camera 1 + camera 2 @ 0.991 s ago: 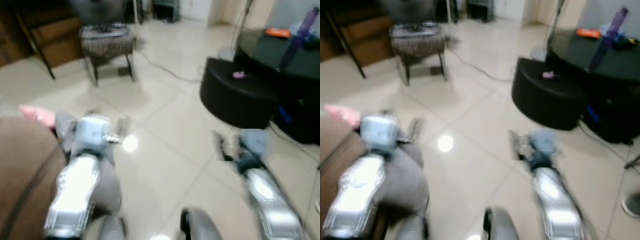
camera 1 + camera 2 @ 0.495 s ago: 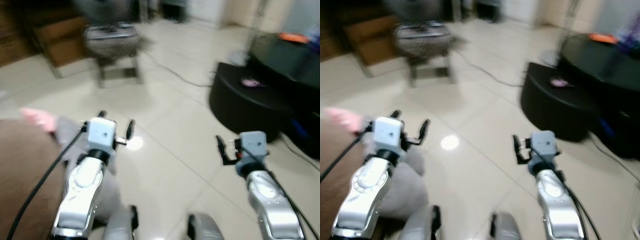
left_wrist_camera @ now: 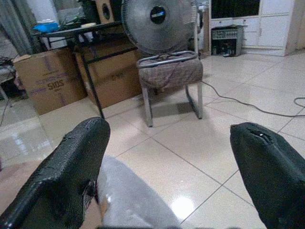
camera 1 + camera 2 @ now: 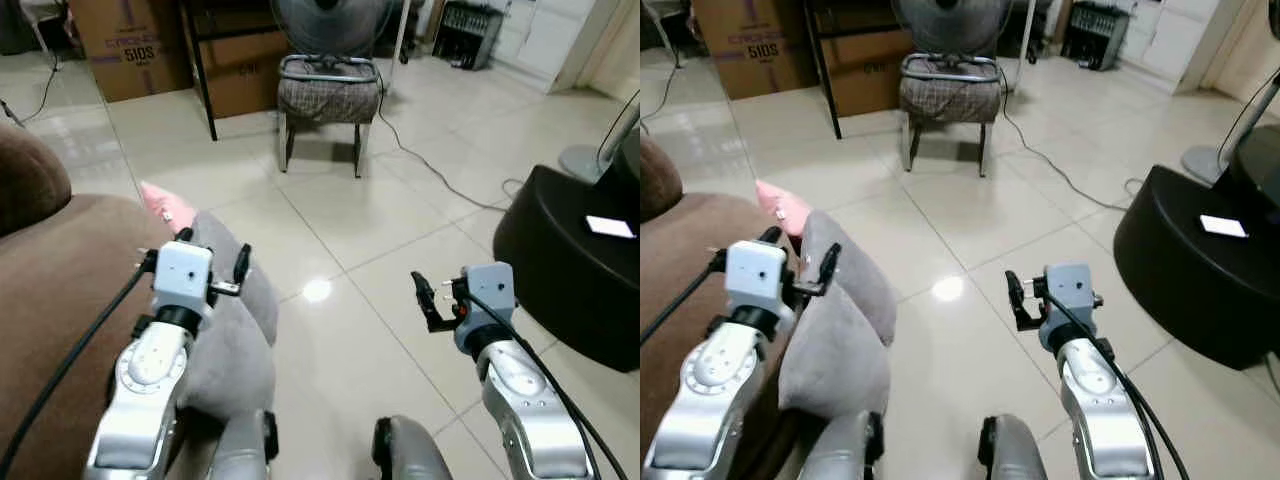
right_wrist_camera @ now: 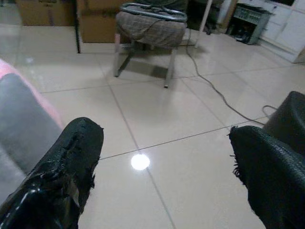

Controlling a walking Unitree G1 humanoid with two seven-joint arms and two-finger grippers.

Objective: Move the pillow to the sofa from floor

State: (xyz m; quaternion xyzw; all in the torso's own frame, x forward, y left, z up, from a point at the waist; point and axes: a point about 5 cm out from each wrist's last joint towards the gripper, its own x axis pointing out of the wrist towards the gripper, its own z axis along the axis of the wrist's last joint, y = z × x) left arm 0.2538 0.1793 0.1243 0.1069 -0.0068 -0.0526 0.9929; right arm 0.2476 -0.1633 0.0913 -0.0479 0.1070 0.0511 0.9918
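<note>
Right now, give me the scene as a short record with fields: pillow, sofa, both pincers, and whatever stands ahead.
pillow: grey pillow, leaning against the sofa's edge
sofa: brown sofa, on the robot's left
left pincer: open, above the pillow, holding nothing
right pincer: open, over bare floor tiles
ahead: padded stool, fan, cardboard boxes
right side: black ottoman

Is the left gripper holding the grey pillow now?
No, the left gripper is open with nothing between its fingers; the grey pillow lies beneath it.
</note>
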